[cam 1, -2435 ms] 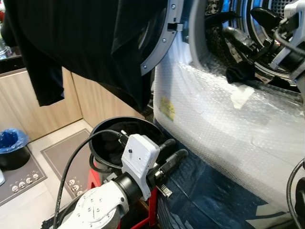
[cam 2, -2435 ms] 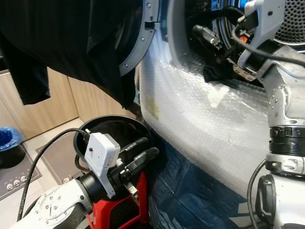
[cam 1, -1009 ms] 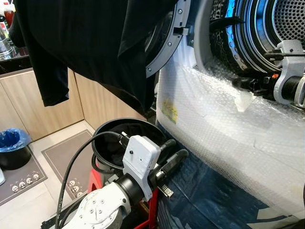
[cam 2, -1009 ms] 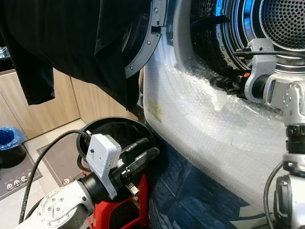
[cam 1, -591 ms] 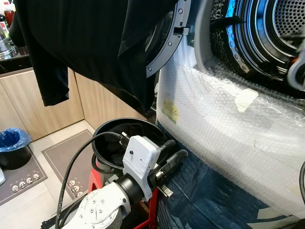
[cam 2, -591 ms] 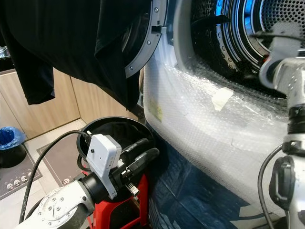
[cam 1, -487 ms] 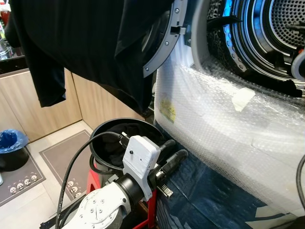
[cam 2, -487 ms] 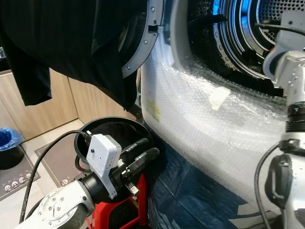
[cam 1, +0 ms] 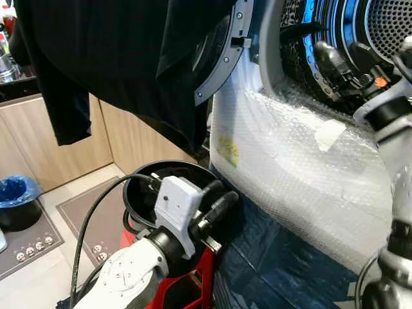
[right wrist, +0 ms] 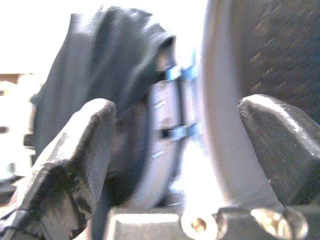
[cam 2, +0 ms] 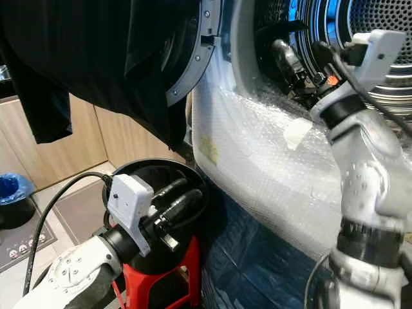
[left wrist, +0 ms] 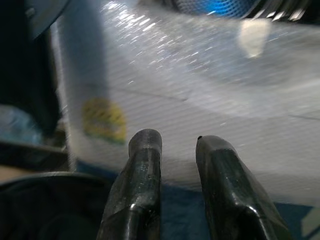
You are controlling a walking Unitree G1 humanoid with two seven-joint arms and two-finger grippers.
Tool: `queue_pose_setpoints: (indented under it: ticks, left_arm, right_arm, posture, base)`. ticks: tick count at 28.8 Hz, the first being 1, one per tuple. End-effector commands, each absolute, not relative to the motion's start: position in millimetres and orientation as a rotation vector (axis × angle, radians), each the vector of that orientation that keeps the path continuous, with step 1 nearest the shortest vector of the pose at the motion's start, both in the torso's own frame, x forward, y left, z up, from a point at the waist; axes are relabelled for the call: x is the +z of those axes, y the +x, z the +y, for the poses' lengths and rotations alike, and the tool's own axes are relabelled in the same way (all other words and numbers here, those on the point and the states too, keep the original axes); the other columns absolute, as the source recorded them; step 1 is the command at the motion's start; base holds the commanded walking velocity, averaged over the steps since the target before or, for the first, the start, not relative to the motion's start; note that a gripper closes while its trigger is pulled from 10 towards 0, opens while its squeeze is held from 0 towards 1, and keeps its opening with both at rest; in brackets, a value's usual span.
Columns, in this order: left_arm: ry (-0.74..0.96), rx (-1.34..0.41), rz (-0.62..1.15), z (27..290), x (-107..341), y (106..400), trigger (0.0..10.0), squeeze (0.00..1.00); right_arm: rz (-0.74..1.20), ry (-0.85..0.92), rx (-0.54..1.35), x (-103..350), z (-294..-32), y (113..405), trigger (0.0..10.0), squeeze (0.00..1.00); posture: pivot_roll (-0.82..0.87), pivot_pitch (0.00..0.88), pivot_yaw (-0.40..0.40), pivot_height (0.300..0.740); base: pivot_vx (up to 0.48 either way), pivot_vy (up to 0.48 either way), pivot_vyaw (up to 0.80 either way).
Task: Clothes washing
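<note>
Eye views first: you face a front-loading washer (cam 1: pixel 302 174) wrapped in bubble wrap, its door (cam 1: pixel 222 58) swung open to your left with a black garment (cam 1: pixel 122 58) draped over it and hanging down. Your right gripper (cam 2: pixel 293 61) is raised at the mouth of the drum (cam 2: pixel 380 19), its two black fingers spread with nothing between them. Your left gripper (cam 1: pixel 215 199) sits low, over the rim of a black basket (cam 2: pixel 151 170) that stands on a red stool (cam 2: pixel 158 280) just beside the washer's front. Dark cloth lies inside the basket. Off to the left on the floor you have a grey mat (cam 1: pixel 84 212) and a bin with a blue bag (cam 1: pixel 14 193), against wooden cabinets (cam 1: pixel 19 148).

Left wrist view: your fingers (left wrist: pixel 142 170) stand slightly apart and hold nothing. Beyond them is the washer's wrapped front with a yellow sticker (left wrist: pixel 104 119); the basket's dark rim shows near the fingers' base.

Right wrist view: your fingers (right wrist: pixel 70 165) are wide apart and empty. Between them you see the grey door ring (right wrist: pixel 165 135) and the dark garment hanging over it, blurred against bright light.
</note>
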State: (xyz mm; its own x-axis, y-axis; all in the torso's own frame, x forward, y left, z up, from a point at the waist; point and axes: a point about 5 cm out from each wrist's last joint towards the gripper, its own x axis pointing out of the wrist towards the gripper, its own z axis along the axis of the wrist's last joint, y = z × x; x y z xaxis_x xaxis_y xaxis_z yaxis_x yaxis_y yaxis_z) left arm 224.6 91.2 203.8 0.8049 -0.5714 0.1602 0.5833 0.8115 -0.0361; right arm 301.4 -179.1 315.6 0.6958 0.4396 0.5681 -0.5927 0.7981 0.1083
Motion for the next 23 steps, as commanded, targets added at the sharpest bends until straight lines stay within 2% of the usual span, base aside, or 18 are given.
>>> queue_pose_setpoints:
  ticks: [1, 4, 9, 12, 16, 19, 23]
  left_arm:
    - [-0.120, -0.576, -0.159, 98.8, 203.8, 231.1, 10.0, 0.00]
    - [-0.130, -0.555, -0.169, 105.2, 204.4, 237.1, 10.0, 0.00]
    - [-0.092, -0.533, -0.187, 115.4, 205.2, 248.5, 10.0, 0.00]
    - [-0.086, -0.516, -0.209, 120.3, 207.4, 254.1, 10.0, 0.00]
    - [-0.043, -0.480, -0.174, 126.3, 200.6, 260.1, 10.0, 0.00]
    - [0.013, -0.444, -0.136, 134.6, 187.6, 264.4, 10.0, 0.00]
    - [0.065, -0.436, -0.128, 140.1, 181.3, 267.1, 10.0, 0.00]
  right_arm:
    - [-0.573, 0.410, 0.686, 312.5, -171.7, 286.8, 10.0, 0.00]
    - [-0.523, 0.530, 0.784, 295.9, -163.0, 276.6, 10.0, 0.00]
    - [-0.437, 0.538, 0.919, 267.4, -145.8, 260.2, 10.0, 0.00]
    - [-0.376, 0.562, 0.923, 252.2, -150.1, 260.1, 10.0, 0.00]
    - [-0.272, 0.518, 0.966, 233.6, -151.7, 255.2, 10.0, 0.00]
    - [-0.071, 0.416, 1.150, 200.5, -149.8, 230.3, 10.0, 0.00]
    - [0.015, 0.422, 1.197, 185.0, -153.4, 224.3, 10.0, 0.00]
  posture:
    - [0.01, 0.000, -0.066, 0.740]
    - [0.01, 0.000, -0.063, 0.740]
    - [0.01, 0.000, -0.039, 0.740]
    - [0.01, 0.000, -0.034, 0.740]
    - [0.01, 0.000, -0.021, 0.740]
    - [0.02, 0.000, -0.017, 0.740]
    - [0.03, 0.000, -0.018, 0.740]
  base:
    - [0.000, 0.000, 0.00]
    - [0.000, 0.000, 0.00]
    - [0.000, 0.000, 0.00]
    - [0.000, 0.000, 0.00]
    - [0.000, 0.000, 0.00]
    - [0.000, 0.000, 0.00]
    - [0.000, 0.000, 0.00]
